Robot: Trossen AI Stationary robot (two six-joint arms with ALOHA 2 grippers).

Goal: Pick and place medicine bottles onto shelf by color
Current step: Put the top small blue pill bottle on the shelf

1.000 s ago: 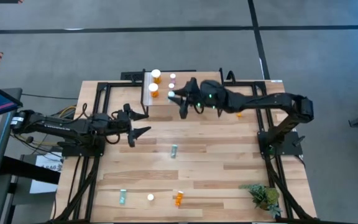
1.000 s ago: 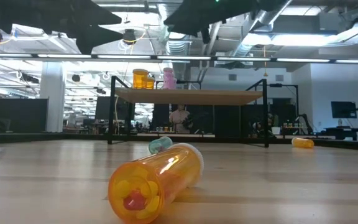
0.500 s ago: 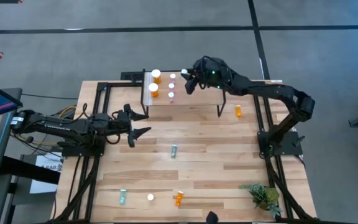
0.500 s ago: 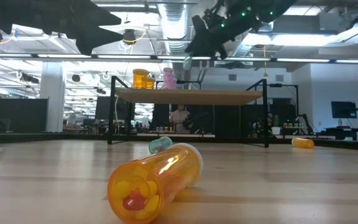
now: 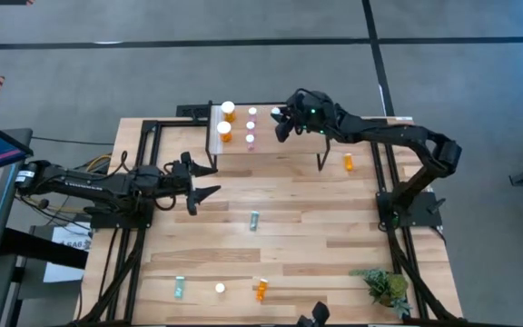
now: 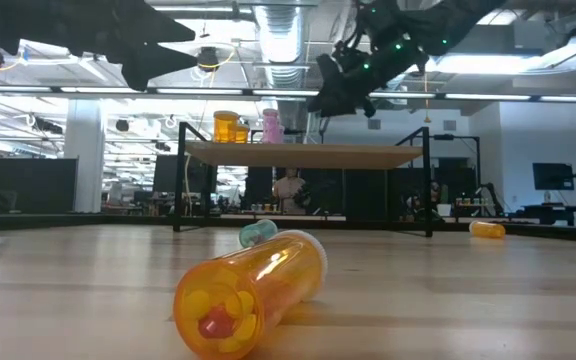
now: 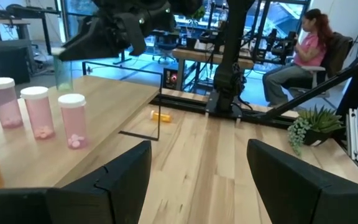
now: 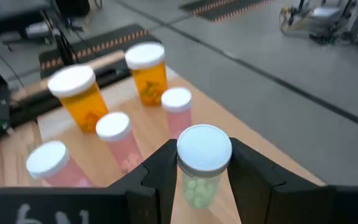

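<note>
The green bottle [image 5: 276, 113] is now over the shelf [image 5: 298, 145] in the high view; a second ago I carried it higher and nearer the front edge, so placing comes next. My left gripper [image 5: 204, 182] waits over the table [image 5: 316, 236], fingers spread.

In the low view my right gripper [image 6: 340, 88] hangs above the thin-legged wooden platform.

The left wrist view shows three pink bottles [image 7: 37, 112], translucent plastic.

The right wrist view shows my fingers pinching the bottle's smooth round body under its white cap [image 8: 204, 148], two orange bottles [image 8: 79, 98] behind.
</note>
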